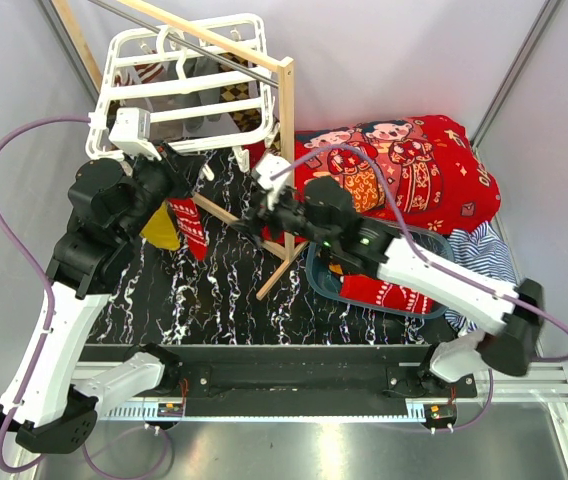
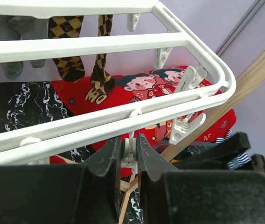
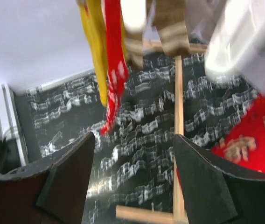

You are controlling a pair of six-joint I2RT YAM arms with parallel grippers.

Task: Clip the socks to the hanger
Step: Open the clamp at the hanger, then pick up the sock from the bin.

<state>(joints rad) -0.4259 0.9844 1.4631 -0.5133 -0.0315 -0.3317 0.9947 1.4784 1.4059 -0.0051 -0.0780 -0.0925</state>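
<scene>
Left gripper [image 2: 128,156] was clenched on a small white clip [image 2: 129,148] dangling under the near bar of the hanger [image 2: 100,44], lower centre of the left wrist view. Its fingers were almost together, with the clip between them.

Right gripper [image 3: 132,168] was released, jaws wide and empty, low in the blurred right wrist view. At the top of that frame hung a mustard sock [image 3: 95,51], a red sock [image 3: 116,65] and a brown-and-cream striped sock [image 3: 170,32]. Blur hid which clips held them. Two argyle socks [image 2: 69,56] hung from the far bars, upper left of the left wrist view. In the overhead view the hanger was at upper left, by the wooden rack [image 1: 286,130].

Handling, judged: the socks looked light, limp and not fragile, and would droop and fold. Best hold seemed the cuff edge, leaving a short flap to feed into a clip mouth. The clip looked stiff and sprung and hung free, so squeeze its tabs. The frame looked light and may sway if pushed.
</scene>
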